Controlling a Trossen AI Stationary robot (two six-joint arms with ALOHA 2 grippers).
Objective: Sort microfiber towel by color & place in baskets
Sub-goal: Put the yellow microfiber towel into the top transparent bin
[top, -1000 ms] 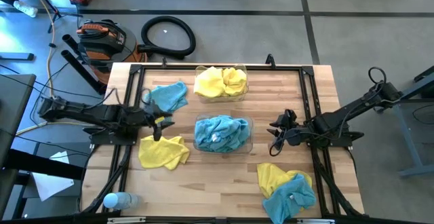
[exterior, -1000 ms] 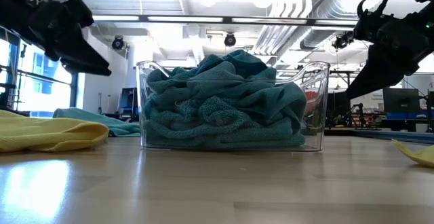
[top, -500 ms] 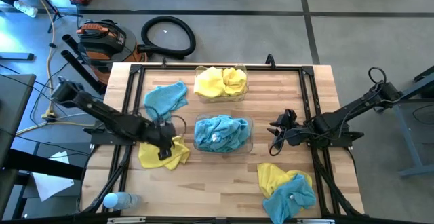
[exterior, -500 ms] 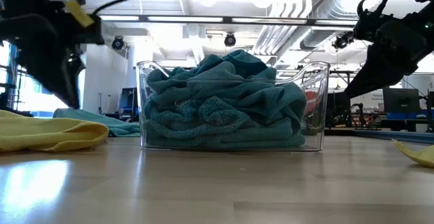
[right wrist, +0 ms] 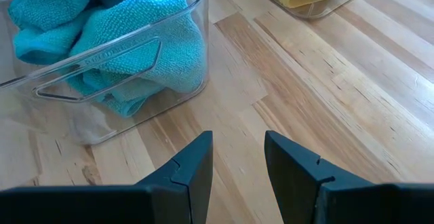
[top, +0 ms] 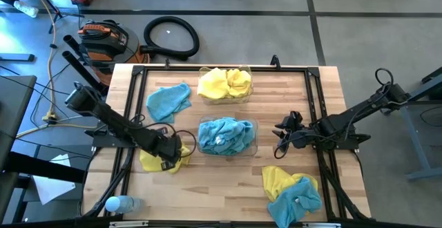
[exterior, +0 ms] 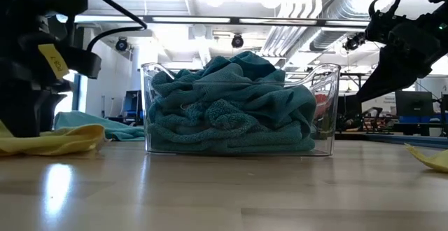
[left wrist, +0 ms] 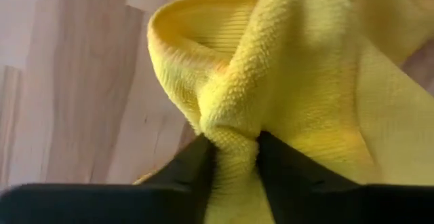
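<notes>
Wooden slats form the desk [top: 228,186], framed by black rails, with grey floor and a coiled black hose [top: 171,37] beyond it. Compared with a second ago, the left arm has swung from beside the loose blue towel down onto the yellow towel [top: 155,162] at the desk's left front. The left tool [top: 168,156] now sits on that cloth, and in its wrist view its fingers [left wrist: 196,173] pinch a raised fold of yellow fabric between them. The right arm has not moved: the right tool [top: 281,135] hovers above the desk just right of the middle basket, its fingers [right wrist: 193,163] spread apart with only bare wood between them.

Two clear baskets stand along the desk's middle line. The far basket [top: 225,83] holds yellow towels only. The near basket [top: 227,137] is heaped with turquoise-blue towels that rise above its rim, as the low view shows.

Loose cloths lie elsewhere: a blue towel [top: 168,100] at the far left of the desk, left of the yellow basket, and a yellow-and-blue pile [top: 291,192] at the right front corner, with the blue cloth lying partly over the yellow one. A clear bottle [top: 119,204] lies at the left front edge.

From the low view, the left arm is a dark mass cut off at the frame's edge, hiding only one end of the yellow towel. The pile at the right front shows there only as a yellow sliver.
</notes>
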